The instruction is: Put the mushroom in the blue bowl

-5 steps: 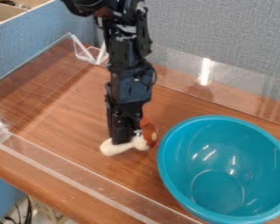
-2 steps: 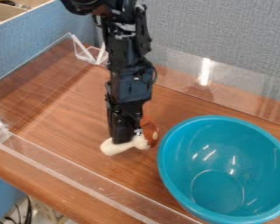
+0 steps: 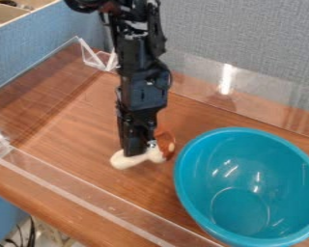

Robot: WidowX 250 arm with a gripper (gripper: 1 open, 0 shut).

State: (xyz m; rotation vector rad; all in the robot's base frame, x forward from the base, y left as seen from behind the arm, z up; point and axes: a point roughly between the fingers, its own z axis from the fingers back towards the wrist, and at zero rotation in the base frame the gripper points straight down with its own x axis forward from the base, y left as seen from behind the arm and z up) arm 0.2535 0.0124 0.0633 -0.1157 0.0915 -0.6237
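1. Little has moved since the earlier frame: the robot's fingers (image 3: 146,147) and the toy mushroom (image 3: 128,160) show only a slight shift, and the blue bowl (image 3: 247,188) is where it was.
2. The mushroom is at the fingertips, low over or on the wooden table (image 3: 67,125); its pale stem points to eight o'clock, its orange-brown cap to two o'clock.
3. The fingers are closed down at the mushroom's middle; whether they truly grip it cannot be told.
4. From the fingers, the bowl lies at four o'clock, just beside the cap.
5. The step now seems to be securing and lifting. Raise straight up slowly, check that the mushroom follows, clear the rim, then travel toward four o'clock and release over the bowl's centre.
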